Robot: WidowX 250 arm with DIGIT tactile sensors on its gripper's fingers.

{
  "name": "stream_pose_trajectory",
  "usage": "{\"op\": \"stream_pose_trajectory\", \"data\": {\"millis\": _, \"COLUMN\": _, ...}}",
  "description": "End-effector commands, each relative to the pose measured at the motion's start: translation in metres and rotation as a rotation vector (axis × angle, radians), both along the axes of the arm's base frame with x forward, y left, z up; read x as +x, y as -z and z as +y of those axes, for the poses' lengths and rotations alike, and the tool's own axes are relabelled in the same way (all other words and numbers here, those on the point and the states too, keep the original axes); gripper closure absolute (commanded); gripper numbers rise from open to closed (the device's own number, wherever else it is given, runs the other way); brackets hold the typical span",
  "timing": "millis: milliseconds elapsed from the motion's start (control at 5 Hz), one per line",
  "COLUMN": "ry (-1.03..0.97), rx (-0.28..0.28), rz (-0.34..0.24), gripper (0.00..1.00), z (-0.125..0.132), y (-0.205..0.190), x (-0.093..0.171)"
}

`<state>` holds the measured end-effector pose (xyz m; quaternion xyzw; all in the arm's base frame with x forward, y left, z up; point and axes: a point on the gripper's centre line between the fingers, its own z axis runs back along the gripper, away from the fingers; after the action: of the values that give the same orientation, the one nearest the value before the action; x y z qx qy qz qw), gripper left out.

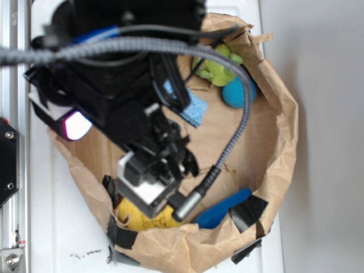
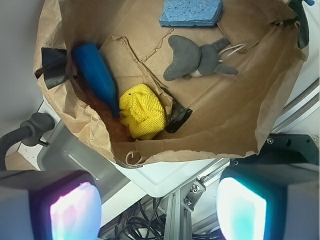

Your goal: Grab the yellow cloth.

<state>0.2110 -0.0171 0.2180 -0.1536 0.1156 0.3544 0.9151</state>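
The yellow cloth [image 2: 142, 111] is a knitted bundle on the floor of a rolled-down brown paper bag [image 2: 225, 135], against the bag's near wall. In the exterior view the yellow cloth [image 1: 139, 219] peeks out at the bag's bottom left, partly under the wrist camera. My gripper [image 2: 157, 212] is open, with nothing between its lit pads [image 2: 75, 212]. It hangs over the bag, near its left rim, well short of the cloth. One pink-lit pad [image 1: 77, 125] shows by the bag's left edge.
A blue elongated object [image 2: 96, 75] leans beside the cloth. A grey plush [image 2: 192, 59] and a blue sponge [image 2: 191, 12] lie farther in. A yellow-green plush [image 1: 219, 65] and a teal ball [image 1: 236, 94] sit at the far end. An aluminium frame [image 2: 175, 215] lies beside the bag.
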Motion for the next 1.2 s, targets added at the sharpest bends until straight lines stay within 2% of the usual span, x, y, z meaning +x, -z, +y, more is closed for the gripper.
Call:
{"op": "stream_pose_trajectory", "data": {"millis": 0, "ry": -0.021, "rx": 0.089, "rz": -0.047, "gripper": 0.0, "z": 0.008, "y": 0.021, "x": 0.004}}
{"op": "stream_pose_trajectory", "data": {"millis": 200, "ry": -0.038, "rx": 0.156, "rz": -0.053, "gripper": 0.0, "z": 0.006, "y": 0.054, "x": 0.017}}
{"op": "stream_pose_trajectory", "data": {"millis": 400, "ry": -0.008, "rx": 0.187, "rz": -0.049, "gripper": 0.0, "z": 0.005, "y": 0.072, "x": 0.023}}
{"op": "stream_pose_trajectory", "data": {"millis": 800, "ry": 0.056, "rx": 0.128, "rz": -0.125, "gripper": 0.0, "z": 0.004, "y": 0.112, "x": 0.034}}
{"op": "stream_pose_trajectory", "data": {"millis": 1000, "ry": 0.027, "rx": 0.191, "rz": -0.09, "gripper": 0.0, "z": 0.006, "y": 0.133, "x": 0.04}}
